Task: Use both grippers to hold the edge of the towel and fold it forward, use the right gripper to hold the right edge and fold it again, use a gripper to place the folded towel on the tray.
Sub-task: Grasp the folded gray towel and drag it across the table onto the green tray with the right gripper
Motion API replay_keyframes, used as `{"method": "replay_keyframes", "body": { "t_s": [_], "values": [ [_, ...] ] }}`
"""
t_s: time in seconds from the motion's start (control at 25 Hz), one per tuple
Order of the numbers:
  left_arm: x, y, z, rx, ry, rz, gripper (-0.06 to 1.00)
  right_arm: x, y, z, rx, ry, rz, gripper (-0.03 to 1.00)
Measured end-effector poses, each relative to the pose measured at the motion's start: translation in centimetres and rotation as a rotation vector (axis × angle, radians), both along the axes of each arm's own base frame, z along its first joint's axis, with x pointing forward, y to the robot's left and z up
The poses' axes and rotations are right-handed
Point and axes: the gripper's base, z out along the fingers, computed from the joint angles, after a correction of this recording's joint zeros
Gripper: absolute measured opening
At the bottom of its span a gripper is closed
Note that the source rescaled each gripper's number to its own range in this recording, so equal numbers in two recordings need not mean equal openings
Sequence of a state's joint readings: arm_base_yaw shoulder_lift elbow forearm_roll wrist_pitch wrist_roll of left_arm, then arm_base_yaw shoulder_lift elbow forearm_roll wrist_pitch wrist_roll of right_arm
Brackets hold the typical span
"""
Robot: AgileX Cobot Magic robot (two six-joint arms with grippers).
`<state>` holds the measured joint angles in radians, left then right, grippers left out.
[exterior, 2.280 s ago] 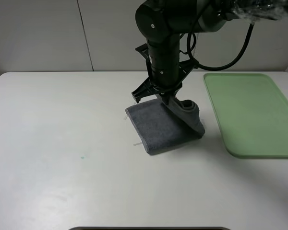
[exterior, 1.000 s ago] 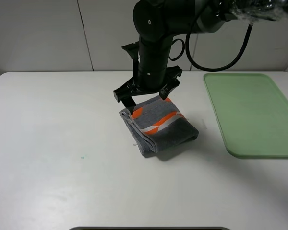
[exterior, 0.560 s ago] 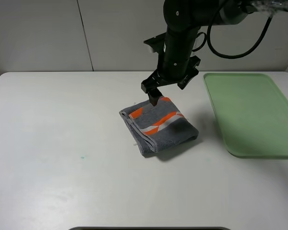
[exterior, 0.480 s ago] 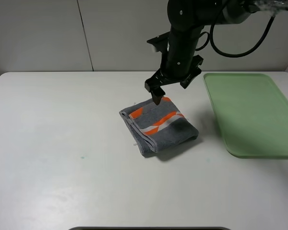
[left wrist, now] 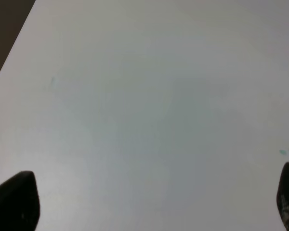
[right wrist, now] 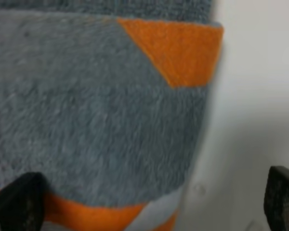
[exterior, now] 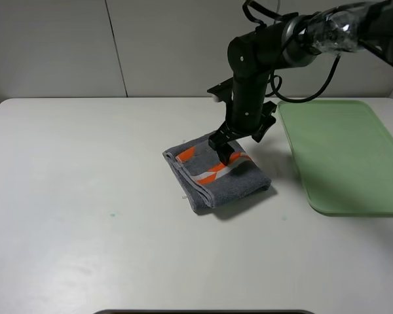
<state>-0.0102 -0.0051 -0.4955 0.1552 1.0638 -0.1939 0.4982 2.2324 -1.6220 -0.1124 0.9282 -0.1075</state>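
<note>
The folded grey towel with orange and white stripes lies on the white table, left of the green tray. My right gripper is open and empty, pointing down just over the towel's far right part. In the right wrist view the towel fills the left and middle of the frame, with one finger over it and the other over bare table, the fingertips wide apart at the corners. My left gripper is open over bare table and does not show in the exterior high view.
The tray stands empty along the table's right side. A small teal mark is on the table left of the towel. A dark edge runs along the table's front.
The right gripper folded the towel's right edge over to the left and let go, showing the orange stripes. It then rose, moved right, and has now come down over the towel's far right part.
</note>
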Motion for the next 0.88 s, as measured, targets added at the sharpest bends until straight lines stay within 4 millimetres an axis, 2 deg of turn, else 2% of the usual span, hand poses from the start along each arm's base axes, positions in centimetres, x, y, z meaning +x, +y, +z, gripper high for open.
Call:
{"method": "replay_keyframes", "body": {
  "t_s": [0.28, 0.72, 0.8, 0.88],
  "values": [
    [0.0, 0.0, 0.0, 0.0, 0.0, 0.0, 1.0, 0.4, 0.1, -1.8, -0.012, -0.01, 0.018, 1.0],
    [0.0, 0.0, 0.0, 0.0, 0.0, 0.0, 1.0, 0.6, 0.3, -2.6, 0.002, 0.003, 0.033, 1.0],
    [0.0, 0.0, 0.0, 0.0, 0.0, 0.0, 1.0, 0.5, 0.4, -2.7, 0.01, 0.009, 0.029, 0.92],
    [0.0, 0.0, 0.0, 0.0, 0.0, 0.0, 1.0, 0.4, 0.5, -2.7, 0.023, 0.02, 0.018, 0.78]
  ]
}}
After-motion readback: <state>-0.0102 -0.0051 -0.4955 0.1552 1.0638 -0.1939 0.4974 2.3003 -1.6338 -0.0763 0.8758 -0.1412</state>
